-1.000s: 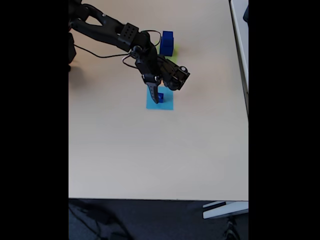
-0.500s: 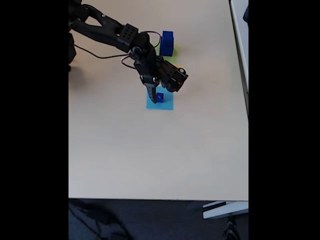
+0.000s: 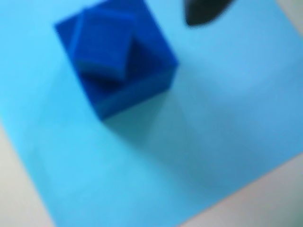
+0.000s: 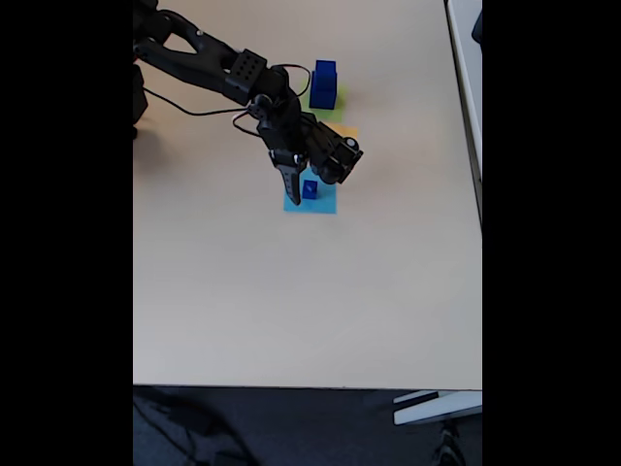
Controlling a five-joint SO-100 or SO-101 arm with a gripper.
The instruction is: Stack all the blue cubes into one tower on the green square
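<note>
Two small dark blue cubes sit on the light-blue square [image 4: 320,202], the smaller one [image 3: 102,42] skewed on top of the larger [image 3: 142,75]; in the fixed view they read as one small blue stack [image 4: 310,189]. My gripper [image 4: 299,186] hangs open just left of that stack, holding nothing. One dark fingertip [image 3: 206,12] shows at the top of the wrist view, clear of the cubes. Farther back, a taller stack of bigger blue cubes [image 4: 324,84] stands on the green square [image 4: 330,110].
A sliver of an orange square [image 4: 345,129] lies between the green and light-blue patches. The black arm [image 4: 218,63] reaches in from the top left with a cable. The table's right edge [image 4: 479,194] and front edge are far off.
My gripper has barely moved, only edging to the left and uncovering a little more of the small blue stack, which stays on the light-blue square.
</note>
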